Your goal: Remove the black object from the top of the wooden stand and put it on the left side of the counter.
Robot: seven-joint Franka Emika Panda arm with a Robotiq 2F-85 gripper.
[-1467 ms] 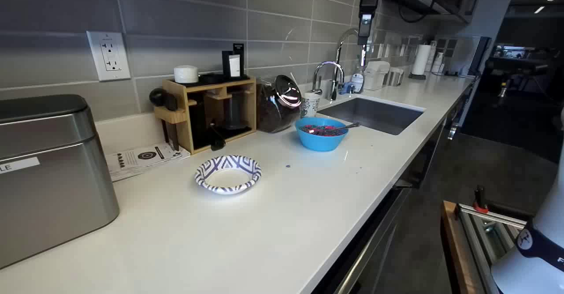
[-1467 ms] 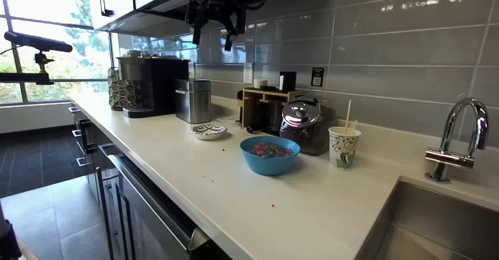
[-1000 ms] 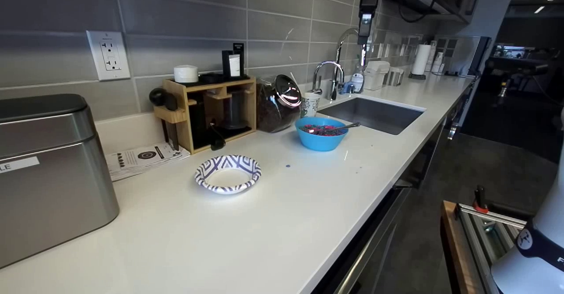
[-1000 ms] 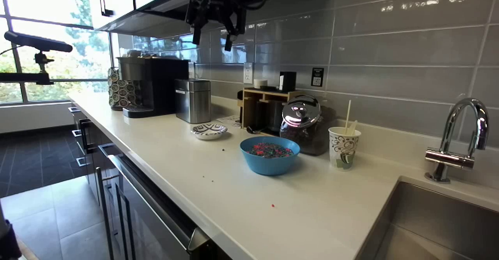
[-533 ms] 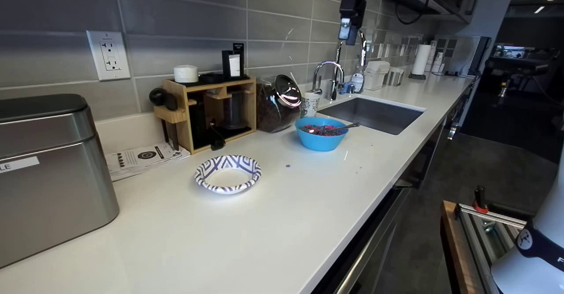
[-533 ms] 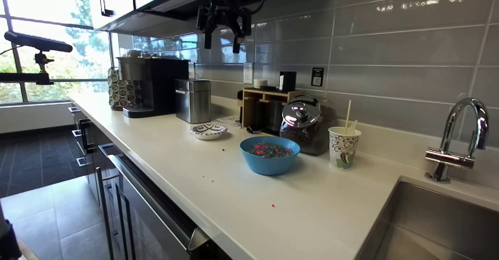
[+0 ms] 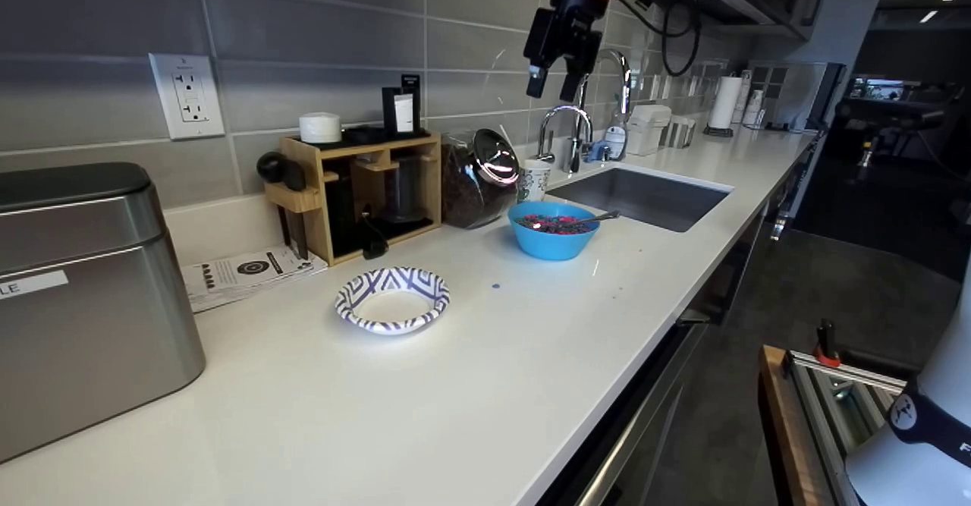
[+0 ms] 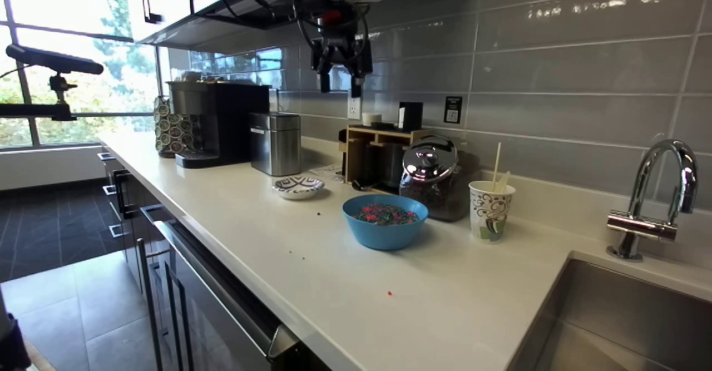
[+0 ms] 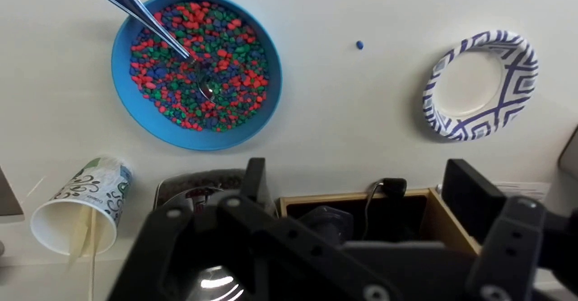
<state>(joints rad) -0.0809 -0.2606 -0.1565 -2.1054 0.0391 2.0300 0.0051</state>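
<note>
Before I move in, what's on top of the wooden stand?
The stand holds a round white item, the black object and, between them, a low dark item. Anything small directly behind the black object would be hidden; in the wrist view, the gripper largely covers the top.

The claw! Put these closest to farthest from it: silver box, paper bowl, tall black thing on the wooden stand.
In an exterior view, from the claw:
1. Tall black thing, on the wooden stand
2. Paper bowl, on the counter
3. Silver box, at the picture's left edge
</note>
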